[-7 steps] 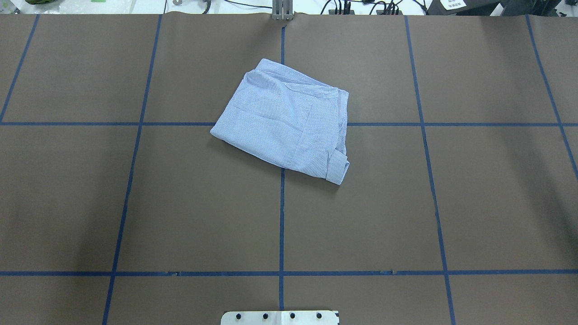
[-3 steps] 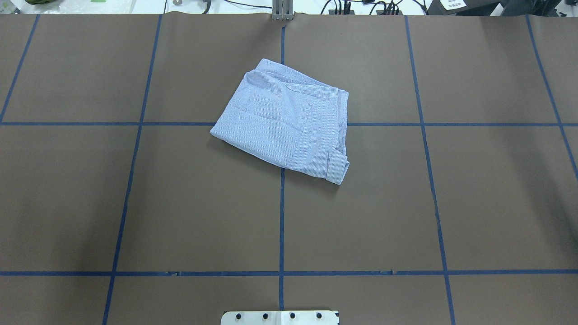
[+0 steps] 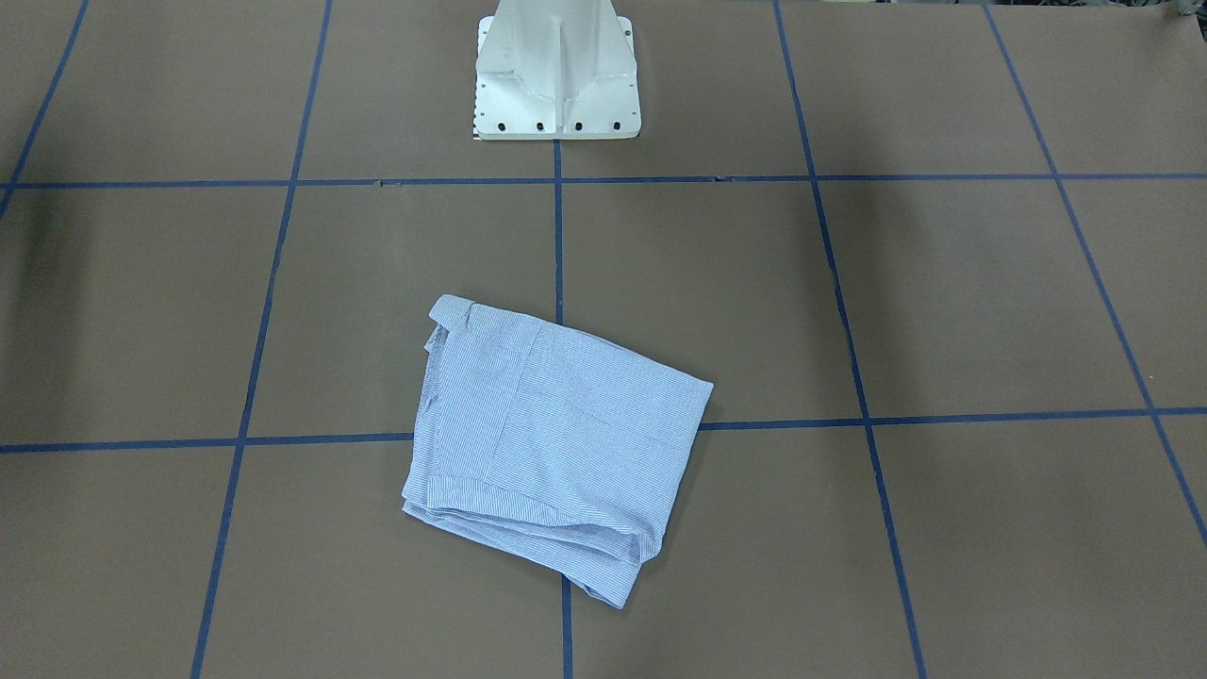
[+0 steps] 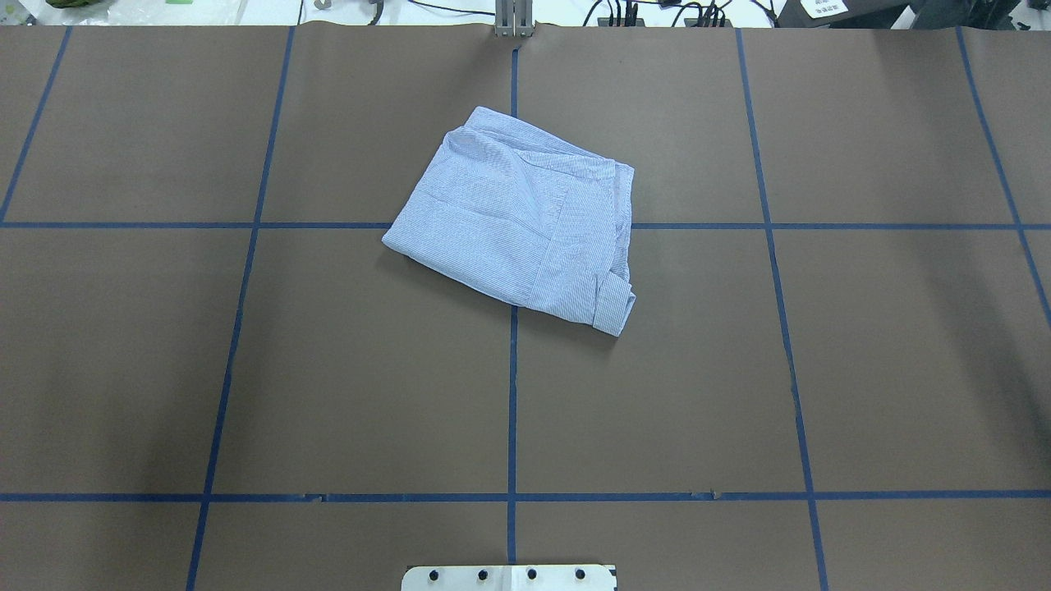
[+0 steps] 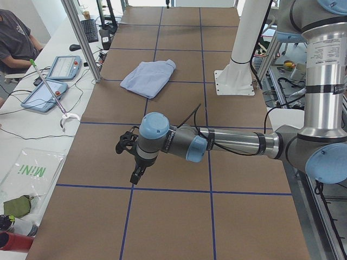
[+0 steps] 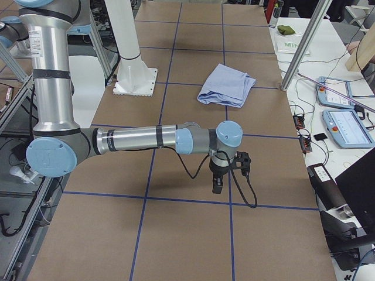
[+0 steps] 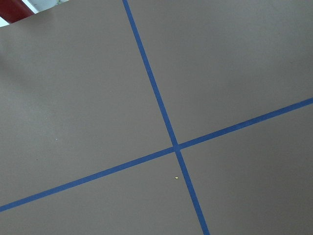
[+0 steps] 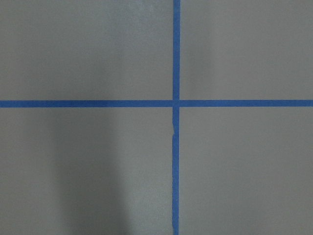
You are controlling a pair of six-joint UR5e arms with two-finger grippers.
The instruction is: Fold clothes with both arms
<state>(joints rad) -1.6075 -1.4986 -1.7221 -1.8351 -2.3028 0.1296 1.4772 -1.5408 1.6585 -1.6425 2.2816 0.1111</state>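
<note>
Shirt: the light blue striped shirt lies folded in a compact, slightly skewed rectangle on the table, across the crossing of the centre tape line and a cross line, on the half far from the pedestal base
Shirt detail: a buttoned cuff sits at the corner nearest the robot; layered edges show along the far side
Left arm: stretched low over the table's left end, well apart from the shirt
Left gripper: points down above bare table; whether its fingers are apart or together cannot be told
Right arm: stretched low over the table's right end, well apart from the shirt
Right gripper: points down near a tape line; finger state cannot be told
Wrist views: each shows a blue tape crossing on brown surface, the left one also a red object beyond the table edge
Side: a seated person beside the table
</note>
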